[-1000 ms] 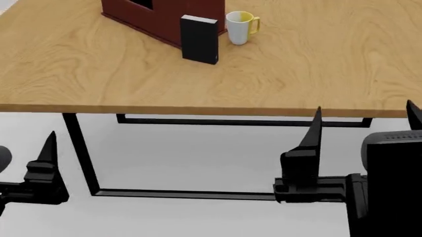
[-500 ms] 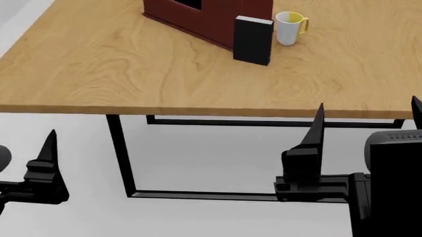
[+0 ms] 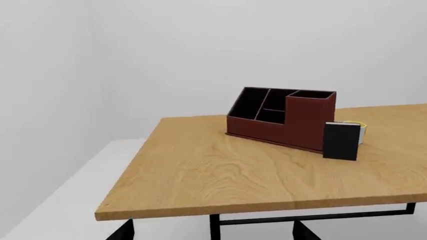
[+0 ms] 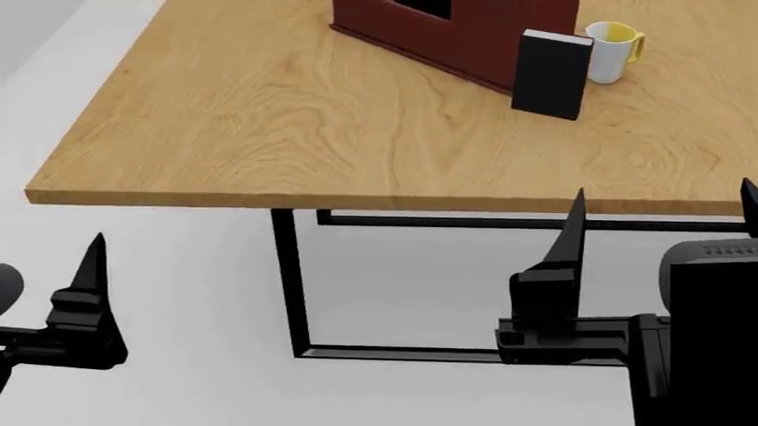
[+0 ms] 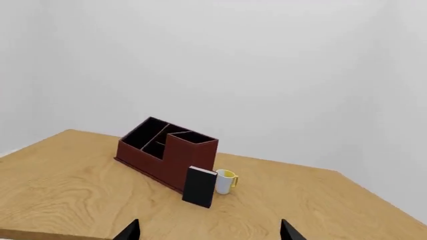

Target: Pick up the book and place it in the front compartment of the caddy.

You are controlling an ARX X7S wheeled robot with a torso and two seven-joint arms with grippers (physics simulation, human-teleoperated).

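Note:
The black book stands upright on the wooden table, right against the near wall of the dark red caddy. The left wrist view shows the caddy with its black compartments and the book in front of its tall end. Both grippers hang below and in front of the table's near edge, far from the book. My right gripper is open, with nothing between its fingers. My left gripper is open too; one of its fingers shows in the head view.
A white mug with a yellow inside stands just right of the book. The table's black metal frame runs under the top between the two arms. A pale floor and white walls surround the table.
In the head view the table, caddy, book and mug have slid steadily to the right, bringing the table's left corner into view. Both grippers keep their place in the frame and stay open.

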